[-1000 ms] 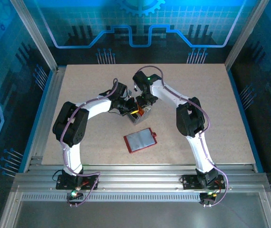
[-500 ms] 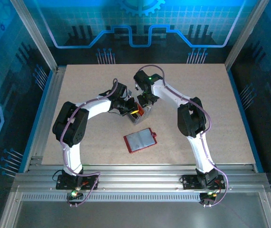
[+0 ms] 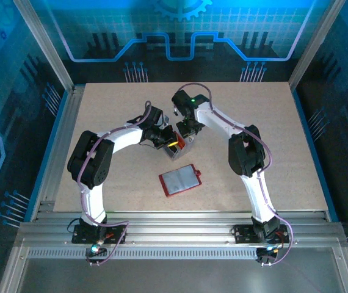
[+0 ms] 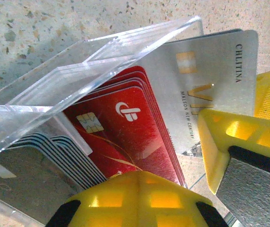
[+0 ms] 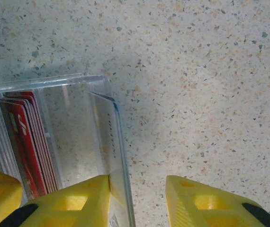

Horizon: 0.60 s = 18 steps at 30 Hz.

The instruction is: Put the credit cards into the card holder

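Several credit cards [image 4: 125, 123] upright in clear tray [image 4: 78, 61]: light, stiff, slick; pinch top edge. Left tool [image 4: 135, 189] closed; right tool [image 5: 137, 191] parted astride pale card [image 5: 107, 127].

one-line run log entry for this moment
left gripper shut, at clear tray of credit cards | right gripper open, astride tray wall | card holder open flat on table, untouched

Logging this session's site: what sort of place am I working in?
Probably a lab robot cell: an aluminium frame encloses the speckled tabletop, with blue printed circuit-pattern panels behind it.
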Each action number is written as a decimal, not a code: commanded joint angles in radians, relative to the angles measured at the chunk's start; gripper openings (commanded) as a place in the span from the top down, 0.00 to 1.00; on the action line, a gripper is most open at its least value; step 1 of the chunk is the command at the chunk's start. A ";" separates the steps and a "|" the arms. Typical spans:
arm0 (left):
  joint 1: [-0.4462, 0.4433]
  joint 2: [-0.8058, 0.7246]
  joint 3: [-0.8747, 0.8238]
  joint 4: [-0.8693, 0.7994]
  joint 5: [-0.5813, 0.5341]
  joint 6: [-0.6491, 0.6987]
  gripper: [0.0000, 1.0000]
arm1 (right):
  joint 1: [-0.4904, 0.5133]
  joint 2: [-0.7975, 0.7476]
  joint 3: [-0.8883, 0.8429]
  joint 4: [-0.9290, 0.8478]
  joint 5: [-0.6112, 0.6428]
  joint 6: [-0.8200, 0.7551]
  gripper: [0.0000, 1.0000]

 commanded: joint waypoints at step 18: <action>0.025 0.038 -0.048 -0.083 -0.049 -0.001 0.98 | 0.006 -0.045 0.040 -0.062 0.056 -0.014 0.68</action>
